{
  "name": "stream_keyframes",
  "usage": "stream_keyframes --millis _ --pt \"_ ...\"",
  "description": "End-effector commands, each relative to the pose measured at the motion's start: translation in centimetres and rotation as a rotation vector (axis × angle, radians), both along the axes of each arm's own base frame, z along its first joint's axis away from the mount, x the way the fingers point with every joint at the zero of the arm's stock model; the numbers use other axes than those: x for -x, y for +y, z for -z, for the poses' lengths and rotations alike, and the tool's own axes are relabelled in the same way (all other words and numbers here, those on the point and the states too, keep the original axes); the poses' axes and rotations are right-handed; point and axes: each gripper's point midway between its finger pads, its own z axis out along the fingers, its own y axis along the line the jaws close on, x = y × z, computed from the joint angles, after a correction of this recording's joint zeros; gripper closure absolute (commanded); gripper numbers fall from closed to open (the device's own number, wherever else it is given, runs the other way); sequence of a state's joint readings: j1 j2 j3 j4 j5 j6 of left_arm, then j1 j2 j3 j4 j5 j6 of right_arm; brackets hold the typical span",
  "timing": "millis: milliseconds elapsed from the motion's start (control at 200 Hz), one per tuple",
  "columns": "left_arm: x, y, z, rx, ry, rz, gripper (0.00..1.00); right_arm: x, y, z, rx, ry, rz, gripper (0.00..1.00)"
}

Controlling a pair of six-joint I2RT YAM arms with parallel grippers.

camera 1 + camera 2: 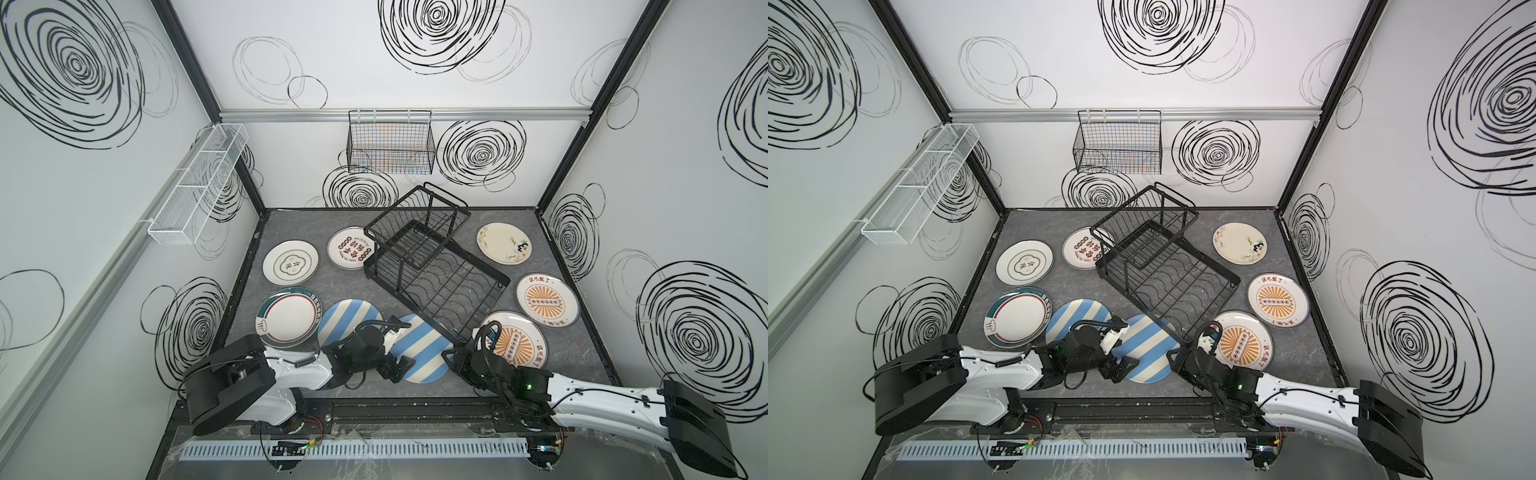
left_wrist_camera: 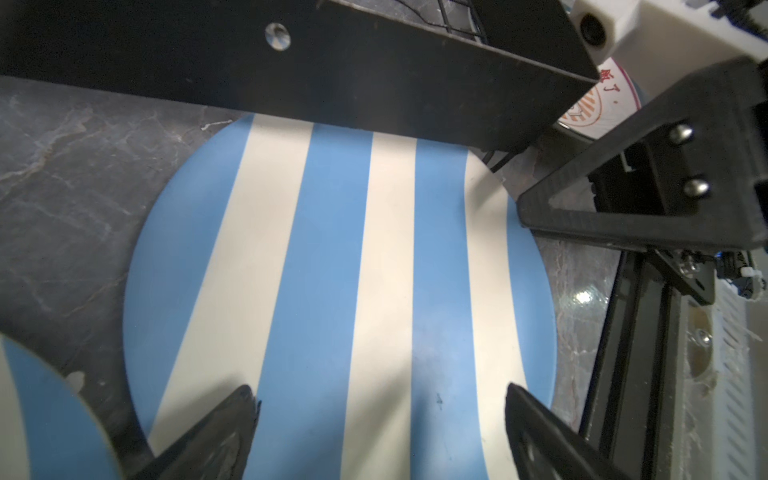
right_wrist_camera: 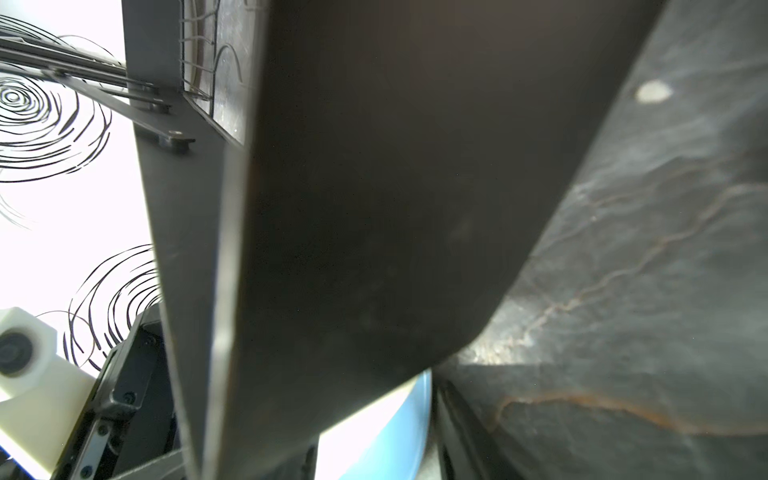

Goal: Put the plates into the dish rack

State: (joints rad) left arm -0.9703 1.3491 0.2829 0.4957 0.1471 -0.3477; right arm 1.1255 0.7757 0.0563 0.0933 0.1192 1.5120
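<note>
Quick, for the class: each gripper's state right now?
Left gripper: open over the striped plate, holding nothing.
Right gripper: cannot be told, at the dish rack corner.

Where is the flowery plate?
In both top views the flowery plate lies flat, far right on the table, beside the dish rack.

White swirl-scribbled walls (image 1: 353, 62), grey marbled floor (image 1: 582, 353), black wire basket (image 1: 390, 145), white mesh basket (image 1: 199, 183)
</note>
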Motion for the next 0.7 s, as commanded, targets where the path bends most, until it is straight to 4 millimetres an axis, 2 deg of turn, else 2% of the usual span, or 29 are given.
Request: stream_keyframes --millis 0,230,400,580,695 --pt "1.3 -0.2 0.6 0.002 0.032 0.043 0.04 2.2 -1.7 3.5 0.057 0.144 -0.001 0.55" --pt "2.8 -1.1 0.3 -0.004 0.034 0.099 0.04 2.2 -1.3 3.3 -0.059 0.147 0.035 0.7" --pt "4.0 -1.9 0.1 0.002 0.042 0.153 0.04 2.4 -1.3 3.3 -0.073 0.15 0.036 0.69" --pt "4.8 -2.6 -0.1 0.006 0.054 0.198 0.04 2.6 -1.6 3.7 -0.054 0.157 0.034 0.6" --pt "5.7 -2.9 -0.3 0.019 0.075 0.227 0.04 2.6 -1.5 3.9 -0.034 0.162 0.034 0.59"
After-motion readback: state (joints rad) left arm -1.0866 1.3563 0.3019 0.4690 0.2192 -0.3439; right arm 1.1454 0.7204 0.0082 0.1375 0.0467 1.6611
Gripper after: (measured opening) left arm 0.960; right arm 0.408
